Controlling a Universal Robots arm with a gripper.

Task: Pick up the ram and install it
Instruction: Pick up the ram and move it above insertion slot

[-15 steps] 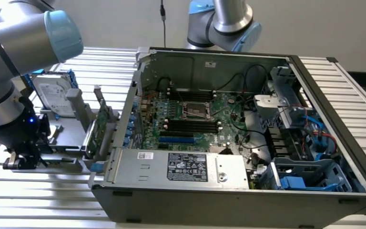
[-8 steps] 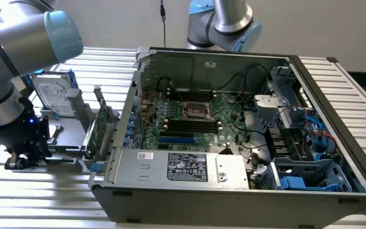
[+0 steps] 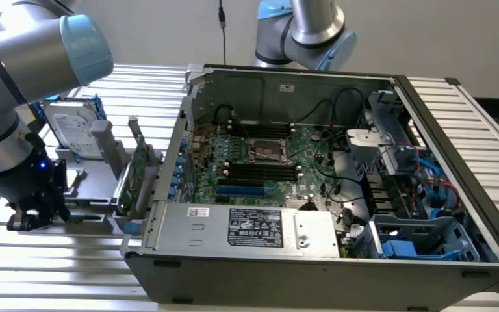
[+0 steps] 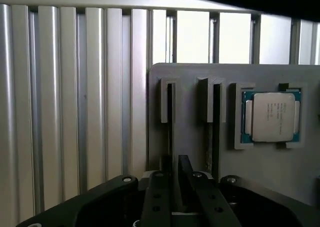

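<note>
The ram (image 4: 170, 122) stands on edge in a slot of the grey holder (image 4: 192, 137), so I see it as a thin dark strip. My gripper (image 4: 181, 179) is down over its near end. The two black fingers (image 4: 157, 197) sit close on either side of the stick and are not yet shut on it, and the ram still rests in its slot. In the exterior view my gripper (image 3: 34, 218) hangs low over the holder (image 3: 93, 195), at that view's left and outside the open computer case (image 3: 319, 260). The black memory slots (image 3: 262, 172) lie on the motherboard.
A second stick (image 4: 216, 122) fills the neighbouring slot, and a processor chip (image 4: 271, 117) lies in a pocket beside it. A tall green expansion card (image 3: 138, 172) and a hard drive (image 3: 72, 130) stand in the holder between me and the case. Cables crowd the case's right side.
</note>
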